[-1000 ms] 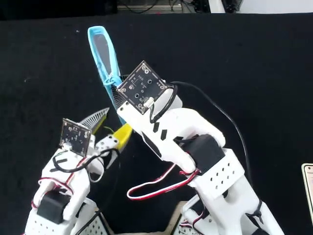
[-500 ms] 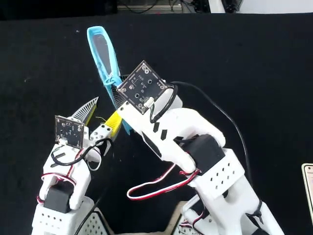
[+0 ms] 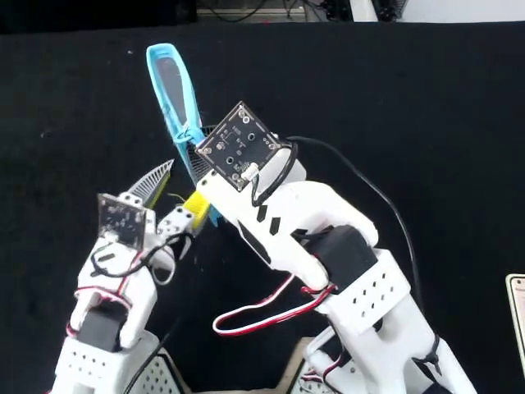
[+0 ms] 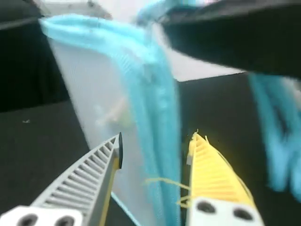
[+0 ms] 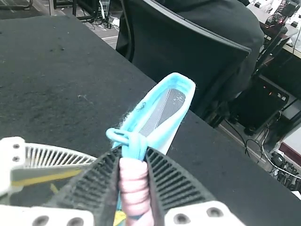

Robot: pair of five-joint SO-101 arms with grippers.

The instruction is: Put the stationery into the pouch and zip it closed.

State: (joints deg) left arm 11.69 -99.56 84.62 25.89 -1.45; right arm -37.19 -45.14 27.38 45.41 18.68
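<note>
The blue mesh pouch [image 3: 171, 82] is held up in the air above the black table. My right gripper [image 5: 133, 153] is shut on its near end, pinching a blue loop [image 5: 123, 138] and a pink ribbed piece [image 5: 134, 181]. From that grip the pouch [image 5: 162, 110] stretches away. In the high view, the right gripper [image 3: 197, 160] sits mostly under its camera board. My left gripper [image 3: 187, 182] is open beside the pouch's lower end. Its grey finger [image 4: 89, 179] and yellow finger [image 4: 211, 174] straddle the pouch's blue zip edge [image 4: 157, 122]. A pale item shows faintly through the mesh [image 4: 113, 113].
A card [image 3: 517, 300] lies at the table's right edge. Cables run along the far edge of the table [image 3: 246, 12]. A dark chair [image 5: 188, 52] stands beyond the table. Bare black cloth [image 3: 394, 107] spreads to the right of the pouch.
My left gripper rose toward the pouch and away from the arm's base, then edged back to the right, staying open. The right arm and the pouch kept still.
</note>
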